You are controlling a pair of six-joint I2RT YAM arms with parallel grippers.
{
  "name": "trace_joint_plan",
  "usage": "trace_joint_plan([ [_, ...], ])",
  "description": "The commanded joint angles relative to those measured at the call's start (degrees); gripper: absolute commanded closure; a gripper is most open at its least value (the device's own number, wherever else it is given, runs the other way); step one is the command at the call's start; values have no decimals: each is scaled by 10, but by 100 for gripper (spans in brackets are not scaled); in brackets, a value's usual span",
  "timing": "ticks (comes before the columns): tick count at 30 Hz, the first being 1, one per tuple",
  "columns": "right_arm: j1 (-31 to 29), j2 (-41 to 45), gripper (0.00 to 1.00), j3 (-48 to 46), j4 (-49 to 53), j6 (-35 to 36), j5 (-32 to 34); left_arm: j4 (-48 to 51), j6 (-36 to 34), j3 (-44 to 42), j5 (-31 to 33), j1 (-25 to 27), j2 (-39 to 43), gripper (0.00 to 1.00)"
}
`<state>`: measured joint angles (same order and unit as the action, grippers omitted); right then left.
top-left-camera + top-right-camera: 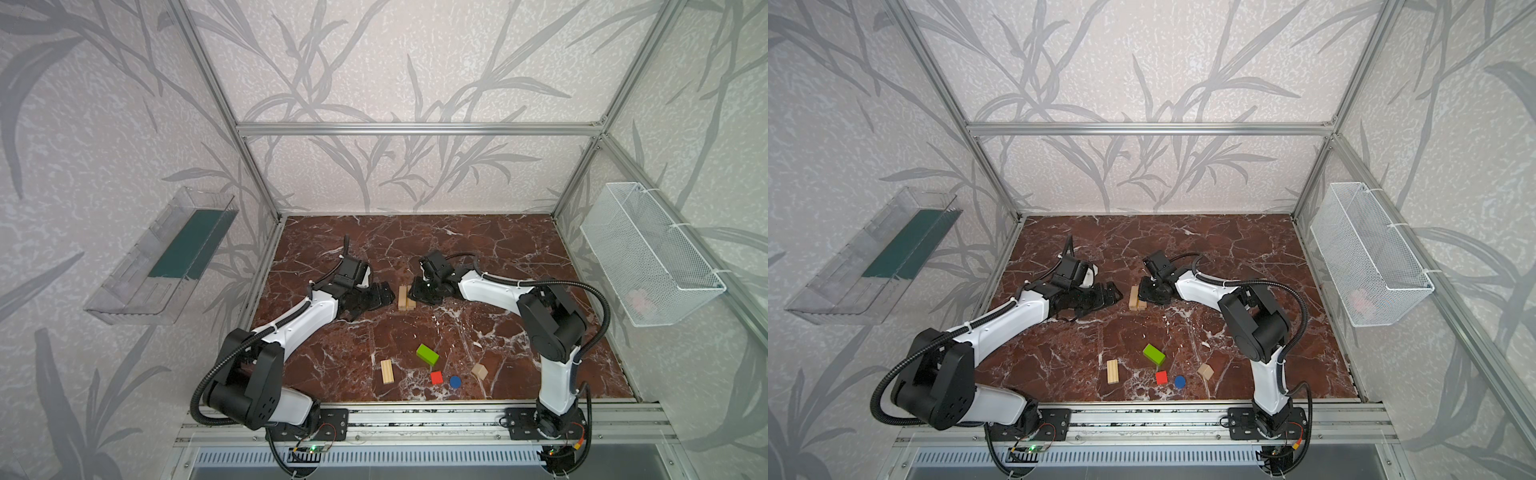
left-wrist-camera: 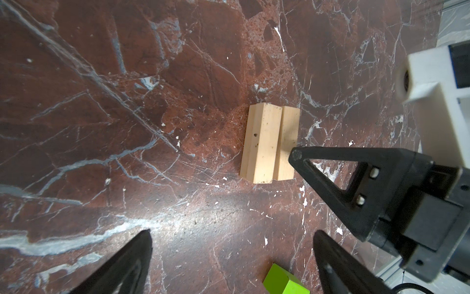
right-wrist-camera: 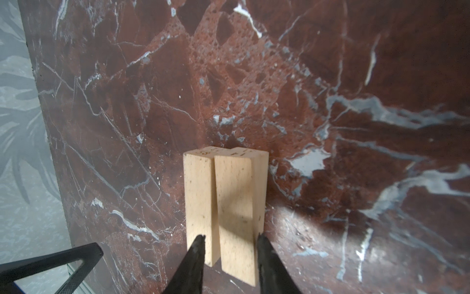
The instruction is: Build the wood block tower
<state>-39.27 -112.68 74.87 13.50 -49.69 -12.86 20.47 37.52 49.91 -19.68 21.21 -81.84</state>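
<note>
At mid-table: two light-wood planks lie side by side on the marble table, long faces touching. Nothing is stacked, so the tower looks unstarted.
Right gripper: fingers narrowly apart, one tip on each side of the plank on the right arm's side. Pinching it or only astride it, can't tell.
Left gripper: fingers spread wide with nothing between them, just beside the pair on its far side.
Near front edge: third plank, lime-green brick, red cube, blue disc and peaked wood piece. All loose, apart from each other and well away from the pair.
Risk, neighbour drag: one fingertip shows over the other plank rather than in the seam. Closing or lifting could catch that plank and skew or flip it.
Risk, pivot: the hold looks off-centre along the plank, so a lift could let the long end droop or slip.
Risk, crowding: both grippers sit close at the same pair. A move by either could knock the other or shove the planks.
Risk, base: a crooked first layer would make a narrow column lean from the start.
</note>
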Motion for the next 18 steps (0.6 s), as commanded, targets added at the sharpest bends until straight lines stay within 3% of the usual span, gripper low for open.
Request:
trace_joint_plan([
  [1, 2, -14, 64, 11, -2, -1, -7, -2, -5, 18, -4, -4, -2, 3],
  [18, 2, -13, 64, 12, -10, -12, -16, 1, -6, 20, -3, -3, 0, 4],
])
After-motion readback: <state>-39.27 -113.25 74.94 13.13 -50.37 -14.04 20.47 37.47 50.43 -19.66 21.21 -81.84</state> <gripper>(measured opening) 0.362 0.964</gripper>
